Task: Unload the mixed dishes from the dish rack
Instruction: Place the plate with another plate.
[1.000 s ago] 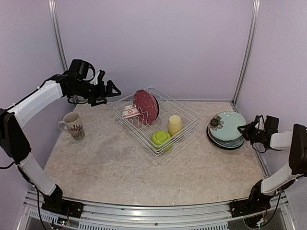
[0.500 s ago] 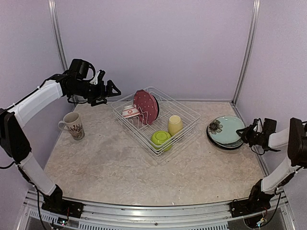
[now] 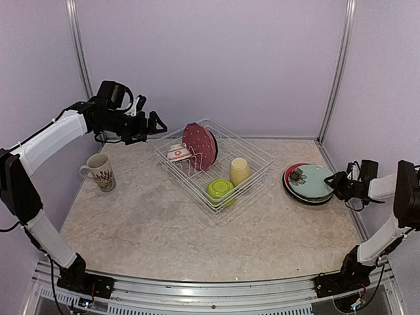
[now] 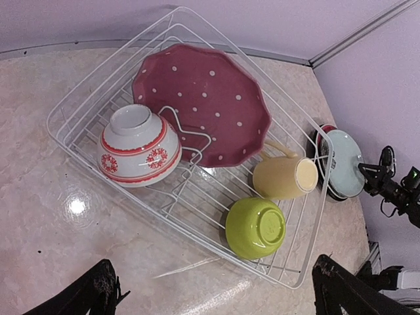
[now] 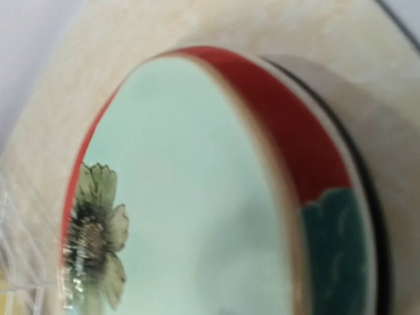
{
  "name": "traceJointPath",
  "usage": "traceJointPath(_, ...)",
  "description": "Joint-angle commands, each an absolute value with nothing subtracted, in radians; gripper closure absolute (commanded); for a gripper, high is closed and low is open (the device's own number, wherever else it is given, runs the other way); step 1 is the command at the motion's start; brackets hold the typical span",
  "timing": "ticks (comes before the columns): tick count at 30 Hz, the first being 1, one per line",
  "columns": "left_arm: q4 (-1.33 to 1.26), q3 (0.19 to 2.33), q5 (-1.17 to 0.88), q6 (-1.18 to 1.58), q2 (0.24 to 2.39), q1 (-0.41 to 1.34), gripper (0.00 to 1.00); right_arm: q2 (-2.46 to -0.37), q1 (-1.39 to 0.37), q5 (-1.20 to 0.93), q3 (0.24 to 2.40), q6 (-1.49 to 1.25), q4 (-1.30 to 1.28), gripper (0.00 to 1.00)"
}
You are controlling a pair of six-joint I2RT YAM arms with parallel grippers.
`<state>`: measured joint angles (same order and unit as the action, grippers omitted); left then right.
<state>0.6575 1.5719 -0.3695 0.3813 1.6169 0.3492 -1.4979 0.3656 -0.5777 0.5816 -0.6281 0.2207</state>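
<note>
The dish rack [image 3: 257,159] [image 4: 197,200] stands mid-table. It holds a pink-dotted plate [image 3: 199,146] [image 4: 210,98] upright in the prongs, a small red-white bowl [image 3: 178,153] [image 4: 139,146], a pale yellow cup [image 3: 239,170] [image 4: 282,177] upside down and an upturned lime bowl [image 3: 221,190] [image 4: 256,228]. My left gripper [image 3: 157,125] [image 4: 220,298] hovers open above the rack's left corner, holding nothing. A teal flower plate [image 3: 308,178] [image 5: 197,197] lies flat on a red plate [image 5: 289,125] and a dark plate [image 5: 369,197]. My right gripper [image 3: 338,184] sits at that stack's right rim, its fingers hidden in its own view.
A patterned cream mug [image 3: 100,172] stands upright on the table at the left, under the left arm. The plate stack is close to the right wall post [image 3: 331,85]. Bare marble table [image 3: 164,230] lies between the rack and the arm bases.
The teal plate, held tilted up a second ago, now lies flat on the stack. The right gripper has dropped with it. The left arm has hardly moved.
</note>
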Motion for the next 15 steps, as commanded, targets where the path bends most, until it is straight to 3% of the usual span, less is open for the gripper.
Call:
traceJointPath(1,0.604,1.558,-0.258,0.335,1.539,0.382,0.01,-1.445,0.367,-0.483,0.644,-0.511,0.086,0.51)
traceJointPath(6,0.656,1.704,-0.231,0.337,1.53,0.378,0.01,-1.421,0.351,-0.38,0.664,-0.432,0.011,0.4)
traceJointPath(15,0.613,1.661,-0.182,0.288,1.537,0.35,0.01,-1.438,0.301,-0.314,0.701,-0.389,-0.049,0.39)
